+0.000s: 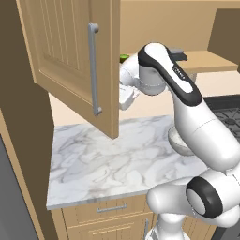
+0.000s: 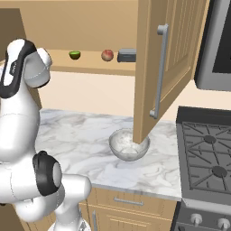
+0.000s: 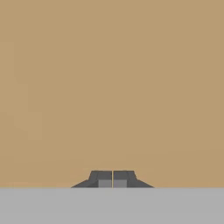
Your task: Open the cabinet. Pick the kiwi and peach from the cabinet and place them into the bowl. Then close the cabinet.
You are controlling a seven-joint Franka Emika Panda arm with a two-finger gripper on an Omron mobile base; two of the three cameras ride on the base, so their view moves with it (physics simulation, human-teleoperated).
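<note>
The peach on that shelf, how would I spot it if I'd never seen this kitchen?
Find the open cabinet above the marble counter; its shelf runs along the wall. Three small things sit in a row there: a green kiwi on the left, a dark grey block on the right. The peach is the middle one, round and reddish-orange.
</note>
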